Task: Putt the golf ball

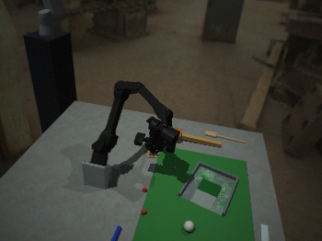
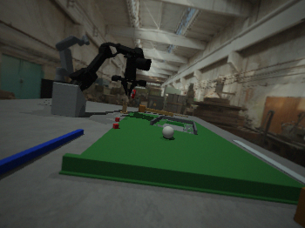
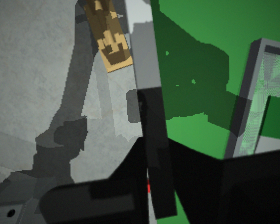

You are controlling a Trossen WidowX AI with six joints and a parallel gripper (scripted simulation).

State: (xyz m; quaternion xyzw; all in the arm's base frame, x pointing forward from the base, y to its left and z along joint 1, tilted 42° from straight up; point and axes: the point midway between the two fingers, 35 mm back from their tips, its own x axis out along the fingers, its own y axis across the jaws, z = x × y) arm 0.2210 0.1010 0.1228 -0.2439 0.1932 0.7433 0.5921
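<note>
While clamped nearly shut on the red putter (image 2: 133, 93), tool (image 2: 131, 93) raised, golf ball (image 2: 168, 132) well apart.

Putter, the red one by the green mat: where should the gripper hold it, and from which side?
Take the putter by its long straight shaft, coming from above with the jaws across its narrow width. It is a slim bar running along the green mat's edge, so only that width fits. The gripper is clamped on it that way.
</note>
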